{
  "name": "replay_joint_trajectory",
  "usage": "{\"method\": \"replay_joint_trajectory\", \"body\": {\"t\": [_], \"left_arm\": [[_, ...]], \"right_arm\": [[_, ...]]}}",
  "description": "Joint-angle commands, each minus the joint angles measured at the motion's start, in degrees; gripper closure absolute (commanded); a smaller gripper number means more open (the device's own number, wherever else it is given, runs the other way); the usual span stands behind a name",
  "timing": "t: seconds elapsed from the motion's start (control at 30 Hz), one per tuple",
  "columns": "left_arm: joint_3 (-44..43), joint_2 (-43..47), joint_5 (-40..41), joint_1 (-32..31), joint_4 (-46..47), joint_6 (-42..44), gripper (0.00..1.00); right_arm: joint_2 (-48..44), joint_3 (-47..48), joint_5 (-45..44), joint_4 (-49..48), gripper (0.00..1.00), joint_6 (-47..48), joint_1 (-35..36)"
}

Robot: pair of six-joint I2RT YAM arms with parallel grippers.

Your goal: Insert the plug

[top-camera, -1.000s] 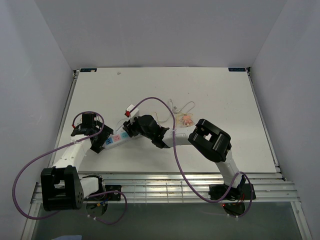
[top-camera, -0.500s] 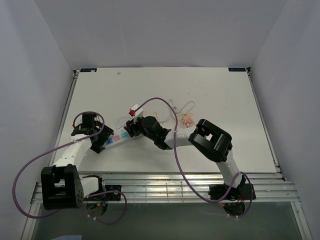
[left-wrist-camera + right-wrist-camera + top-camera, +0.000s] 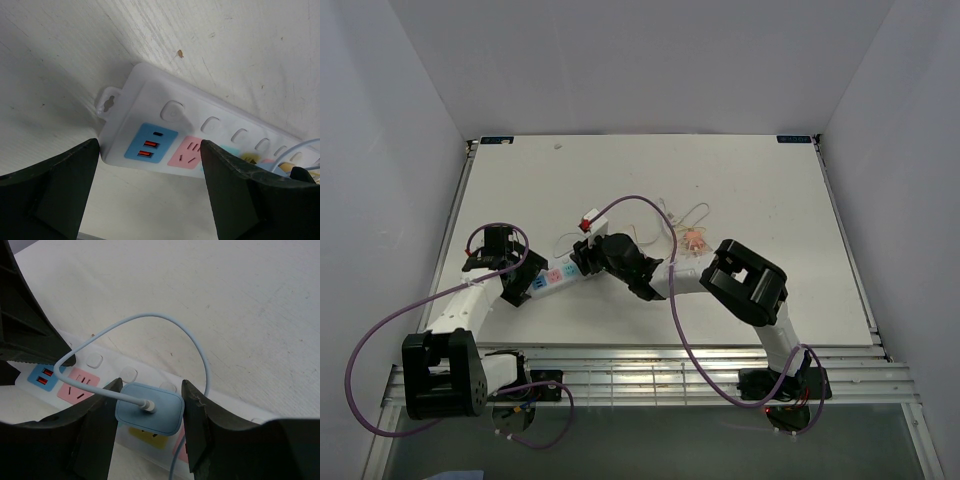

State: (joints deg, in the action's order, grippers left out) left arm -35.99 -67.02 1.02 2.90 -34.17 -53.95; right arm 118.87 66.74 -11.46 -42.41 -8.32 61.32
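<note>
A white power strip [image 3: 200,117] with coloured sockets lies on the table; it also shows in the top view [image 3: 552,272]. My left gripper [image 3: 150,195] is open, its fingers either side of the strip's near end with the blue USB panel [image 3: 150,142]. My right gripper [image 3: 152,390] is shut on a light blue plug [image 3: 150,410], with its pale cable [image 3: 165,322] looping up from the top. The plug sits over the yellow socket [image 3: 147,436], near the strip's middle. I cannot tell whether its pins are in the socket. In the top view the right gripper [image 3: 585,262] hides the plug.
A small red and white piece [image 3: 588,222] sits on my right gripper. The pale cable [image 3: 665,212] and a small orange-pink item [image 3: 695,240] lie to its right. Purple arm cables [image 3: 630,200] arch over the right arm. The left finger [image 3: 25,325] stands close to the right gripper.
My right gripper has shifted slightly right with the plug. The red and white piece has moved a little right. The left arm has barely moved.
</note>
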Motion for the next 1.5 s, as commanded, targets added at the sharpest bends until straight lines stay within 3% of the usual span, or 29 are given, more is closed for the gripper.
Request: {"method": "replay_joint_trajectory", "body": {"t": [0.0,0.67,0.93,1.3,1.47], "left_arm": [[-0.5,0.8,-0.9,0.4,1.7,0.3,0.07],[-0.7,1.3,-4.1,0.4,2.3,1.0,0.08],[-0.8,1.4,-4.1,0.4,2.3,1.0,0.08],[-0.4,1.6,-4.5,0.4,2.6,0.7,0.08],[-0.7,2.0,-6.0,0.4,2.7,1.4,0.08]], "right_arm": [[2.1,1.6,-1.6,5.3,0.92,-0.4,0.4],[8.6,-0.1,-4.5,12.0,0.92,-5.7,2.6],[4.3,-11.4,-3.2,2.1,0.92,-7.0,2.8],[3.0,-16.5,-8.1,-6.2,0.92,-4.4,5.4],[-2.8,-15.4,-7.4,-6.3,0.92,-1.3,5.4]]}}
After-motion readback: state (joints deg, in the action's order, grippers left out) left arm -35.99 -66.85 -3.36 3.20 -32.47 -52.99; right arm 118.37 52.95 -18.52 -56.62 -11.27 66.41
